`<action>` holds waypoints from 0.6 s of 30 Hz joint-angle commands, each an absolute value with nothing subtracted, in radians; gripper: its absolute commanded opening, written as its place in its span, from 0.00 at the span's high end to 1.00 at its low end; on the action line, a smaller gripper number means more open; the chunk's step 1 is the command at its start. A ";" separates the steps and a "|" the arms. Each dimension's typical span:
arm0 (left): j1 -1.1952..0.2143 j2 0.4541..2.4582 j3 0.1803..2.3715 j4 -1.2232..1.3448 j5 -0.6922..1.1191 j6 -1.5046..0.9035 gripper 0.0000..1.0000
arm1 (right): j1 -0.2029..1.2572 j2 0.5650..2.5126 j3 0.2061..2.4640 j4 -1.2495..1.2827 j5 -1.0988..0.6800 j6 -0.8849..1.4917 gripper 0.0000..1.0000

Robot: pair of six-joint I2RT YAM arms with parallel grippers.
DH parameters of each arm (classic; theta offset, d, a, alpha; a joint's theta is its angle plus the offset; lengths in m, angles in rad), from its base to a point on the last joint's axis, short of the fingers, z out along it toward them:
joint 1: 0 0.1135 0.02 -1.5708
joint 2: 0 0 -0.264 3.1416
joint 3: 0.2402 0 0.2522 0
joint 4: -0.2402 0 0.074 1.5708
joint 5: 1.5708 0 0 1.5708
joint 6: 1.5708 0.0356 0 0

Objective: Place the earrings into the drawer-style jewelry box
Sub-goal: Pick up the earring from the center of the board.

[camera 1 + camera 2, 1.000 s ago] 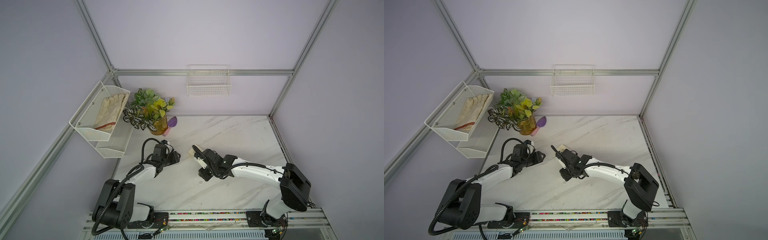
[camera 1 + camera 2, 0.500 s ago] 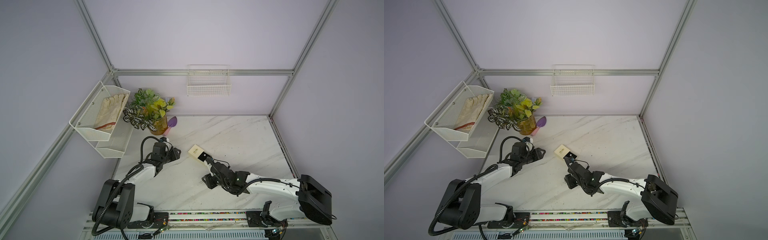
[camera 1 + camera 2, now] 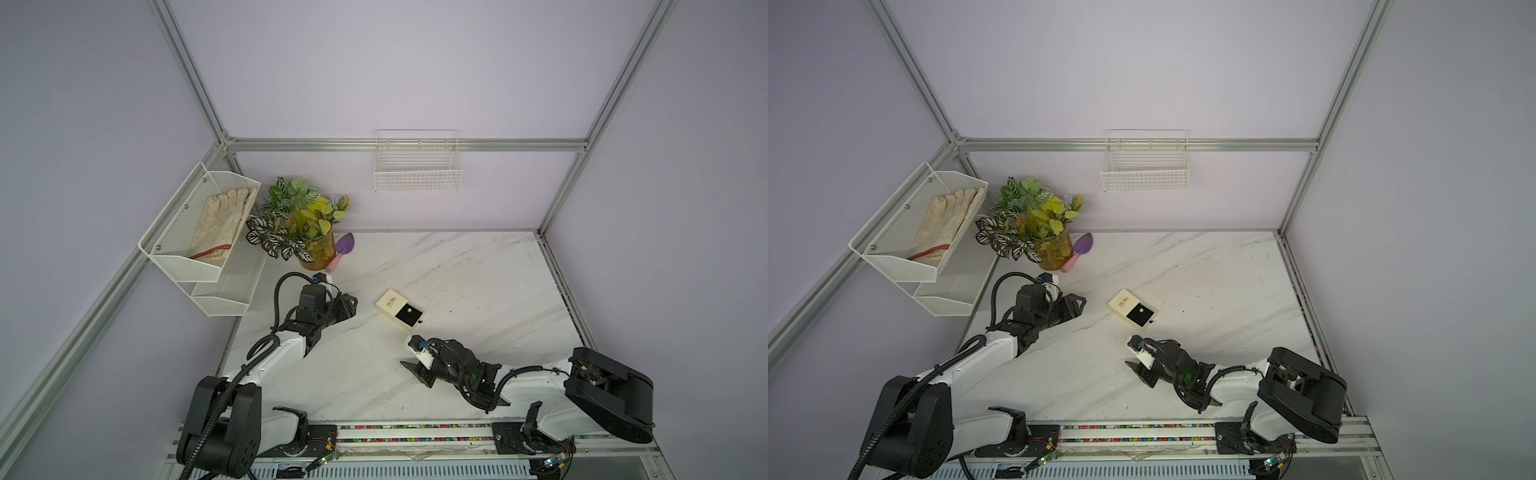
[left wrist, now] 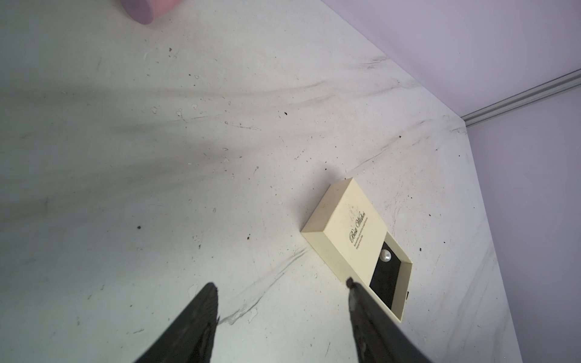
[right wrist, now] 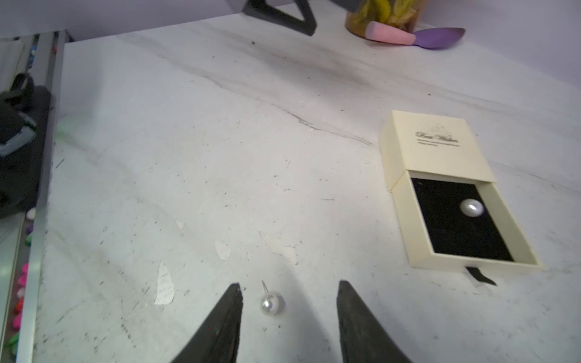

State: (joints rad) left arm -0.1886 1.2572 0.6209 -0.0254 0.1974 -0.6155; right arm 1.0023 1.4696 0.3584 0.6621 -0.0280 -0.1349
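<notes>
Left tool (image 4: 281, 283) and right tool (image 5: 289, 284), jaws apart

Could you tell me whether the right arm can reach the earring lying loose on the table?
Probably yes: the loose earring lies on the table at the tips of the right arm's open jaws, with nothing in between.

Both top views look steeply down from high above the robot's side and take in the whole surface (image 3: 478, 282) almost identically. The wrist cameras ride close behind the left fingers (image 4: 195, 323) and right fingers (image 5: 220, 327), low over the surface, looking forward. The jewelry box (image 4: 349, 226), beyond both, shows in every view.
</notes>
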 commanded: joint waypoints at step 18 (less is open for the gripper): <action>-0.132 1.275 0.695 -0.035 0.211 -0.574 0.35 | 0.815 1.740 0.382 0.866 -0.500 -0.285 0.50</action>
